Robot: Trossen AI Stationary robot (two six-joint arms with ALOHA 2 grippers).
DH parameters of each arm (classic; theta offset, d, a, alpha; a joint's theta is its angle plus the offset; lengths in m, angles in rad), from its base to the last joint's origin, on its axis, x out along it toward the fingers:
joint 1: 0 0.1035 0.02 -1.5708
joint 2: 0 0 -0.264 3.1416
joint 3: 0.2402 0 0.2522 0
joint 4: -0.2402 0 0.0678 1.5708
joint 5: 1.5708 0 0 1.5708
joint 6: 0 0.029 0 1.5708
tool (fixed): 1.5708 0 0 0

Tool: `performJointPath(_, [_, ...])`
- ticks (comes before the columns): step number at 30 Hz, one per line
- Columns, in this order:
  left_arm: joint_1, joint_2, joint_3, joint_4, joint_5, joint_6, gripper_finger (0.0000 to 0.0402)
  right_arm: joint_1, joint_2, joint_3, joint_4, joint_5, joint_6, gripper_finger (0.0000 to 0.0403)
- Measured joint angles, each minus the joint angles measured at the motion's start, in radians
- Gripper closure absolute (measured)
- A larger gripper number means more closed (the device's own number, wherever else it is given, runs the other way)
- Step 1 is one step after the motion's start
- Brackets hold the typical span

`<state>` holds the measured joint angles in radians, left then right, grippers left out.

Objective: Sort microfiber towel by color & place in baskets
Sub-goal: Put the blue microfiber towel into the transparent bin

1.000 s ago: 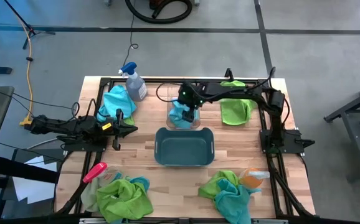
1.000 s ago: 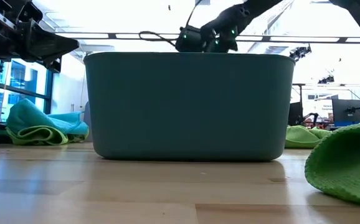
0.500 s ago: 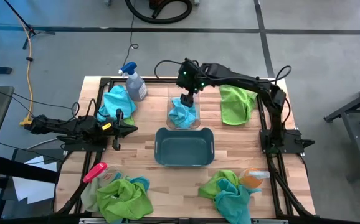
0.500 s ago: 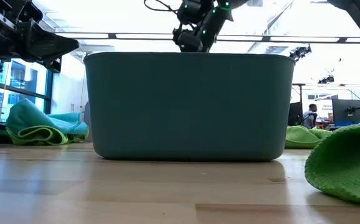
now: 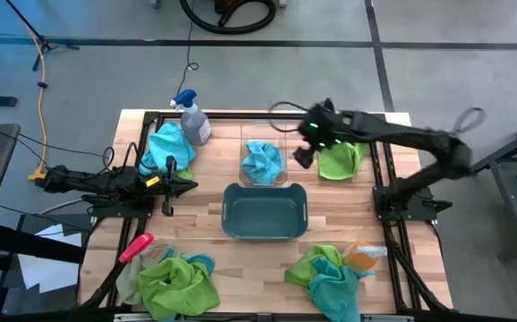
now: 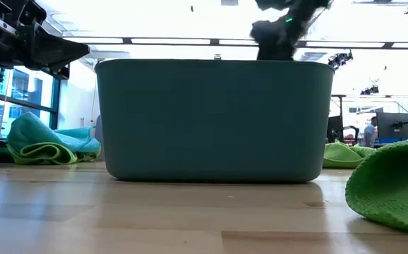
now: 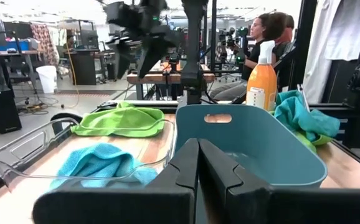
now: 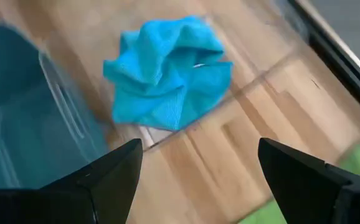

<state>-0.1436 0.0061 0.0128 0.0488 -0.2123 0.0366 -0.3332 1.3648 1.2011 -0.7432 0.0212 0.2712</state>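
The right gripper [image 5: 301,157] stands wide open and empty, above the desk [image 5: 330,234] between the clear bin [image 5: 263,183] and a green towel [image 5: 339,159] lying flat at the far right. One blue towel [image 5: 262,161] sits bunched inside the clear bin. The teal bin [image 5: 265,212], just near of it, looks empty. The left gripper [image 5: 180,185] is closed on nothing, parked at the left of the desk beside a blue towel [image 5: 167,146] with a little green at its edge.

If the green towel is the next pick, the risk is a thin pinch: it lies spread out, so open fingers may catch one layer and let it slip on the lift, or drag it over the desk frame. A low swing to the teal bin could clip the clear bin's wall and shove it.

The mixed heaps at near left [image 5: 178,282] and near right [image 5: 328,275] hold green and blue tangled together; a grab there may lift both colours and spoil the sort.
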Motion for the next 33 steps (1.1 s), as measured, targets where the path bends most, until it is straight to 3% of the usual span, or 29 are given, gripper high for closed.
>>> performJointPath(5, [0.0,0.0,0.0,0.005,0.0,0.001,0.0401,0.072,-0.244,-0.2,0.262,0.097,0.249,0.0087])
performJointPath(9, [0.0,0.0,0.0,0.064,0.0,-0.036,0.0402,0.113,-0.342,-0.285,0.412,0.144,0.291,0.0087])
performJointPath(17, [0.0,0.001,0.0,0.222,-0.011,-0.29,0.0402,0.145,-0.362,-0.307,0.429,0.129,0.325,0.0087])
performJointPath(23, [0.0,0.094,0.098,0.246,-0.173,-0.379,0.0376,0.135,-0.357,-0.307,0.428,0.129,0.275,0.0087])
performJointPath(27, [0.0,0.245,0.294,0.08,-0.227,-0.343,0.0316,0.121,-0.357,-0.307,0.428,0.129,0.271,0.0087])
performJointPath(33, [0.01,0.483,0.732,-0.475,-0.304,-0.361,0.0208,0.109,-0.358,-0.307,0.428,0.129,0.212,0.0087])
